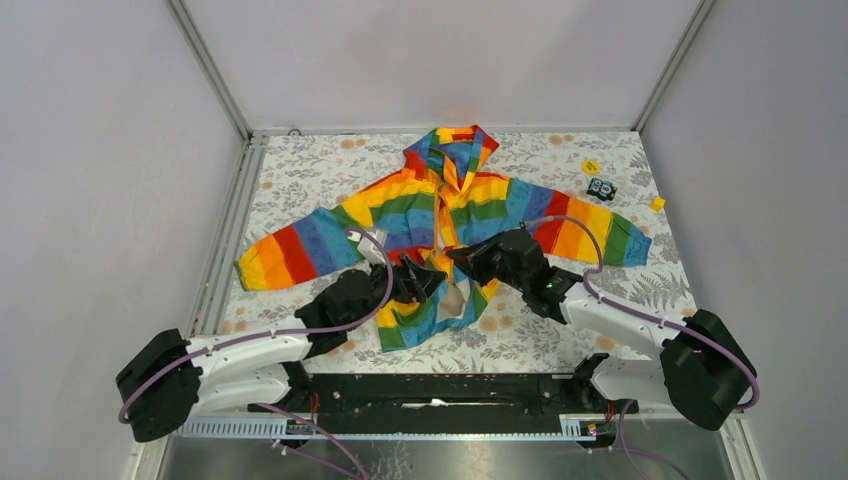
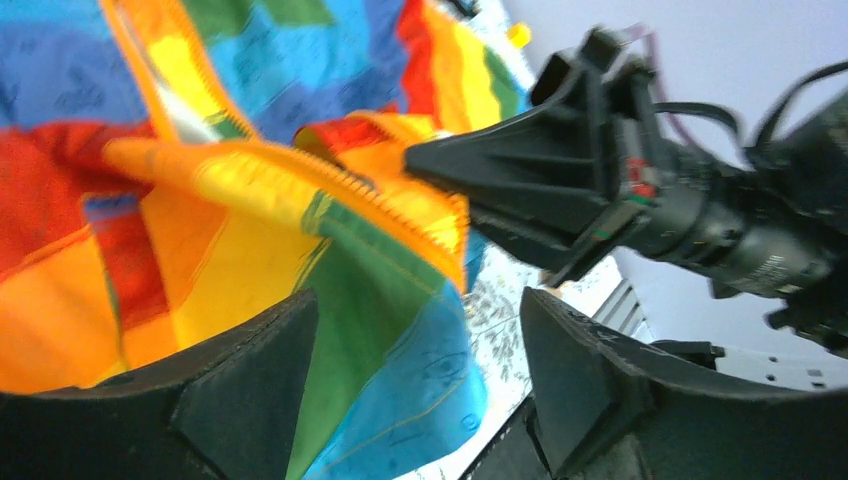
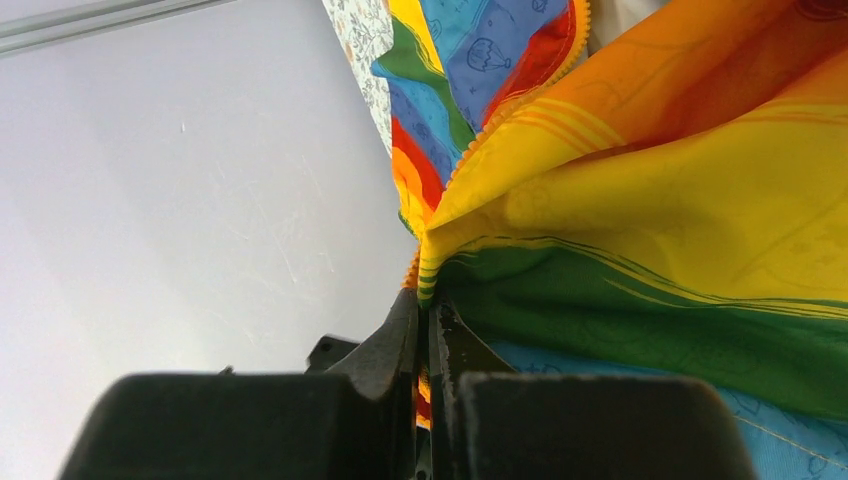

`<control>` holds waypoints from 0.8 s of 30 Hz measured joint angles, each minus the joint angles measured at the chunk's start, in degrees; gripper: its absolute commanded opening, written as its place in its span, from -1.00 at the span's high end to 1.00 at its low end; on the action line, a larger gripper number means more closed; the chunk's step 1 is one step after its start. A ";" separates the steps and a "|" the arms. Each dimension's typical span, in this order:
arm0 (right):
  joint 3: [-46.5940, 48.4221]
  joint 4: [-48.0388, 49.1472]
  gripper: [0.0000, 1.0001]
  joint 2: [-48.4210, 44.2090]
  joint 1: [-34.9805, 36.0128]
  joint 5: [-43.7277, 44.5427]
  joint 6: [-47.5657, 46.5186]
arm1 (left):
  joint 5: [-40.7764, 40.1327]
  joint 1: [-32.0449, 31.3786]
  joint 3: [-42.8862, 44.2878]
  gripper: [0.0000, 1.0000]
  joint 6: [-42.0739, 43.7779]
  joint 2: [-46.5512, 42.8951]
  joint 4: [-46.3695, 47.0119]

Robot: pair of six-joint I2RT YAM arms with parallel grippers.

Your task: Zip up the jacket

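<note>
orange zipper [image 1: 443, 200] of the jacket [image 1: 400, 215] ran from near hem to far hood on the bench [image 1: 560, 330]. right gripper [image 3: 425, 310] pinched the jacket's lower front edge; left gripper [image 2: 420, 310], spread wide and empty, faced it alongside.

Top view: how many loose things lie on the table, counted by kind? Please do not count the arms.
jacket: 1
yellow disc: 1
yellow cube: 1
black and blue item: 1 (too small to tell what it is)
Total: 4
</note>
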 measured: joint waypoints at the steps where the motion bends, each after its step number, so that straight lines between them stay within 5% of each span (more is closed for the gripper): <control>1: 0.00 0.07 1.00 0.00 0.00 -0.02 0.00 | -0.35 0.00 0.61 -0.76 -1.25 -0.31 -3.04; 8: 0.00 0.92 1.00 0.02 0.00 -0.52 0.15 | -0.20 0.00 5.57 -0.68 -10.82 -0.42 -20.94; 24: -0.02 1.60 1.00 0.09 0.00 -0.61 0.15 | 6.19 0.00 5.55 0.32 -12.90 2.43 -17.05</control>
